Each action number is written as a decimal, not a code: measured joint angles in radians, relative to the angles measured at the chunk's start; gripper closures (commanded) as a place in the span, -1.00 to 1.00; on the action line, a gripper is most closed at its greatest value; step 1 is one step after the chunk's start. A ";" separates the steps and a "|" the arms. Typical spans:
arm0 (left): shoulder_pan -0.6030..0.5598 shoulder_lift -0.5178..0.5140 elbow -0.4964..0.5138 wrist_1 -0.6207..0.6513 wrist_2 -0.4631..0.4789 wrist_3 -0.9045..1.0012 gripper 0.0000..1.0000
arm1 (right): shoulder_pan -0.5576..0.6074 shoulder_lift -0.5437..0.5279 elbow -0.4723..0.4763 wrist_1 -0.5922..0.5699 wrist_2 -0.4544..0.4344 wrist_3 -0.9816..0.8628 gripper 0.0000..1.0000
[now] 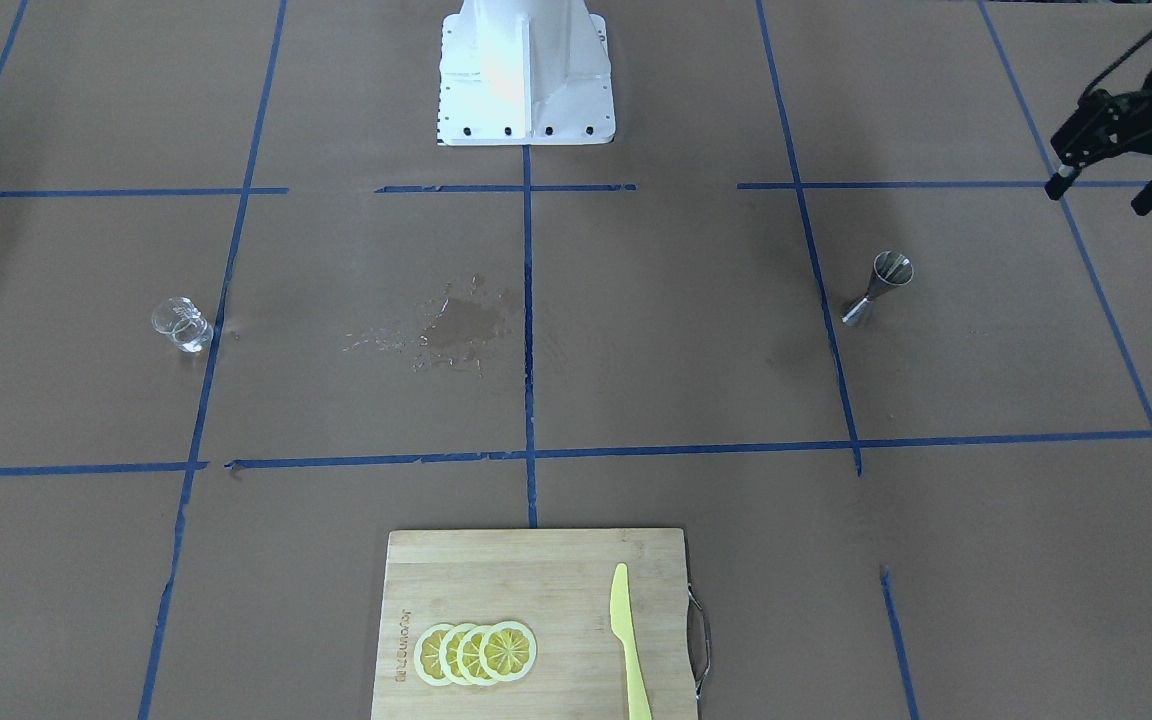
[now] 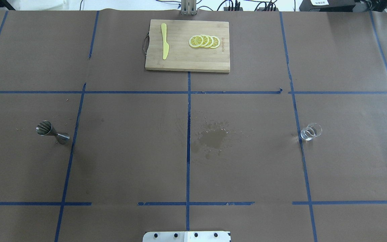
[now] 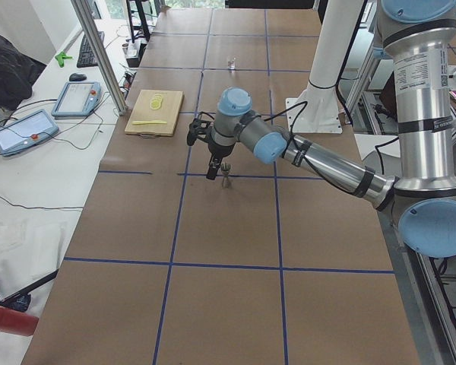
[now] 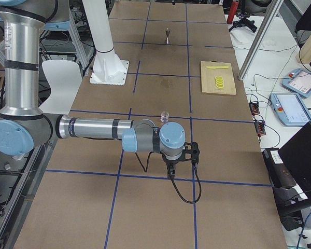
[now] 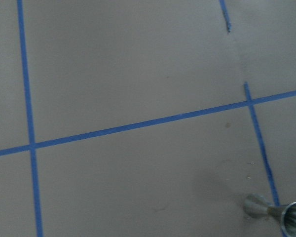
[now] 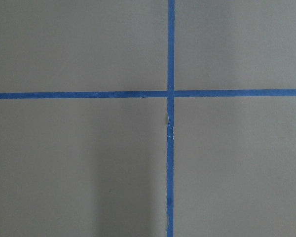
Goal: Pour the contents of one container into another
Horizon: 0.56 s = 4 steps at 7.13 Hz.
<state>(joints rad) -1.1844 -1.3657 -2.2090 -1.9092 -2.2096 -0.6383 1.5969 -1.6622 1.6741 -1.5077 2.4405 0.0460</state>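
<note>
Brown-papered desk (image 2: 129, 161), two vessels standing on either side of a damp patch (image 2: 210, 137).
A small clear glass tumbler (image 2: 310, 131) stands upright well to the patch's robot-right, and a shiny steel hourglass jigger (image 2: 52, 132) stands well to its robot-left. Fingers spread wide, the left hand (image 1: 1104, 195) hovers beyond the jigger from the patch. The right hand (image 4: 171, 170) is wide open too, and it looks nearer the tumbler.

The table (image 1: 986, 330) is covered in matt brown paper, which is marked off with smooth blue tape (image 1: 528, 300) and darkened by a wet patch (image 1: 466, 325). The tumbler (image 1: 181, 325) is made of clear, glossy glass and the jigger (image 1: 876, 288) of polished steel. The cutting board (image 1: 536, 580) is made of pale matt wood and fitted with a metal handle (image 1: 704, 640). The knife (image 1: 626, 640) appears to be made of yellow plastic.
</note>
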 measured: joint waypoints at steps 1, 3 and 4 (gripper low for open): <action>0.049 0.061 -0.058 -0.105 0.054 -0.129 -0.99 | 0.000 -0.001 0.005 0.000 0.003 0.001 -1.00; 0.220 0.125 -0.100 -0.262 0.226 -0.370 -1.00 | 0.000 -0.002 0.051 -0.006 0.005 0.007 -1.00; 0.367 0.135 -0.115 -0.289 0.375 -0.505 -1.00 | -0.002 -0.010 0.100 -0.013 0.010 0.025 -1.00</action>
<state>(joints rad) -0.8172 -1.2304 -2.3235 -2.1983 -1.8342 -1.1435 1.5953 -1.6725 1.7744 -1.5208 2.4509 0.0711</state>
